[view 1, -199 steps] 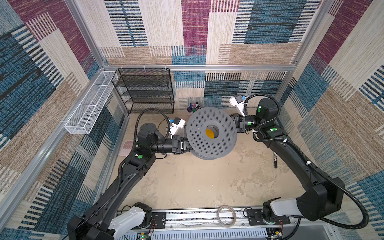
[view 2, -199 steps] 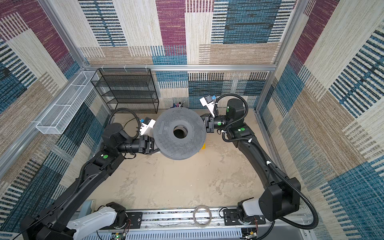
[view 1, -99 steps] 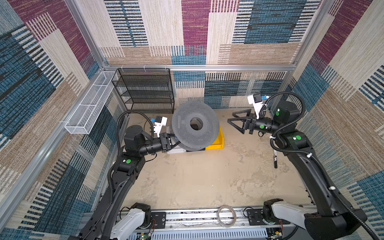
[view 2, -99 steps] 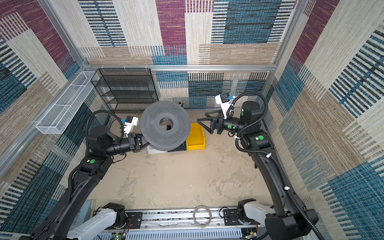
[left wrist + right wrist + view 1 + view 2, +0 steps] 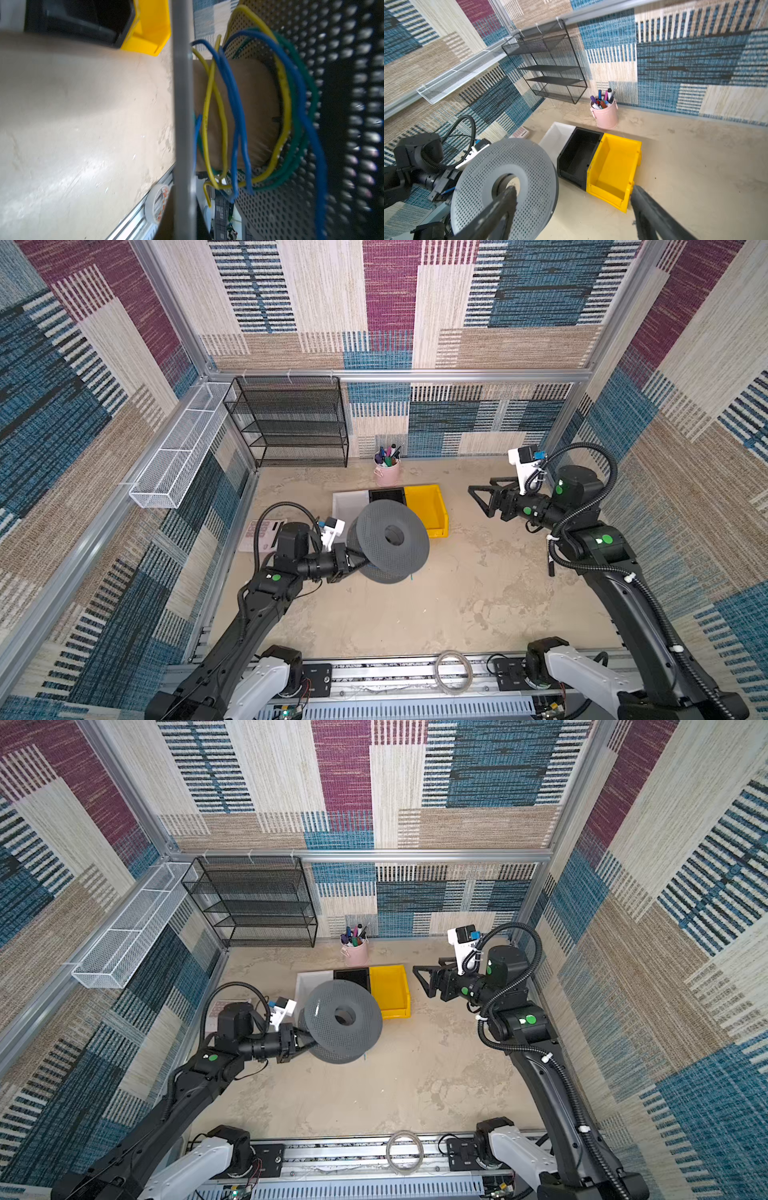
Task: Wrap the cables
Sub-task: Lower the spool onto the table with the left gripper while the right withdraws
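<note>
Cables (image 5: 236,116) loop the spool (image 5: 374,531) in left gripper (image 5: 360,562); right gripper (image 5: 478,502) hangs spread.

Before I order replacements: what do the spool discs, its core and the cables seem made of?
The spool discs look like matte grey perforated sheet, plastic or painted metal, unclear. The core is dull brown, probably cardboard. The cables have smooth blue, yellow and green jackets, likely plastic insulation.
</note>
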Controlling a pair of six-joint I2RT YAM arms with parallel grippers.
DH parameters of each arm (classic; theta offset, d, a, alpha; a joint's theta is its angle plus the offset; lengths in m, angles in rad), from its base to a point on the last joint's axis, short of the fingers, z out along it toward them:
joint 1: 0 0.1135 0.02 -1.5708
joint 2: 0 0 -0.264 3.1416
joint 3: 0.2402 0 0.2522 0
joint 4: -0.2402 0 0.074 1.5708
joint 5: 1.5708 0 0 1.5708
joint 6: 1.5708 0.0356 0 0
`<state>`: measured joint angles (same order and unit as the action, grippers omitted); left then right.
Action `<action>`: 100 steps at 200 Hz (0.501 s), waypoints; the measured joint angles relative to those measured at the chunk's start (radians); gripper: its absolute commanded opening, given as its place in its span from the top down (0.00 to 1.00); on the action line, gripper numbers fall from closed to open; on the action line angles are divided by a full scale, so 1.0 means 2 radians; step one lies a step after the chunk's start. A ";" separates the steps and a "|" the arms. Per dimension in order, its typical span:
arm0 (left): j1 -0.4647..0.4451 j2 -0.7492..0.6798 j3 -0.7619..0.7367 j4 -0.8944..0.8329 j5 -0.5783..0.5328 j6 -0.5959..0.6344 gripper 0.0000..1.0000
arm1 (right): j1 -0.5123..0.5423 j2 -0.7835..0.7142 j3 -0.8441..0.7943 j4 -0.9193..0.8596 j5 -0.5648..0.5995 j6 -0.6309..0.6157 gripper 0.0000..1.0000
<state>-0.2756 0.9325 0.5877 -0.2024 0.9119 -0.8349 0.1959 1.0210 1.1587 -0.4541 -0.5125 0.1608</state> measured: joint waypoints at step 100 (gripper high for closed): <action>-0.141 0.103 -0.089 0.140 -0.089 -0.016 1.00 | 0.000 0.044 -0.043 0.062 -0.015 0.011 0.11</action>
<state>-0.5568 1.1393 0.4091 0.0776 0.7349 -0.8665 0.1959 1.1088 1.0733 -0.3309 -0.5419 0.1837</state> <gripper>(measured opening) 0.075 0.886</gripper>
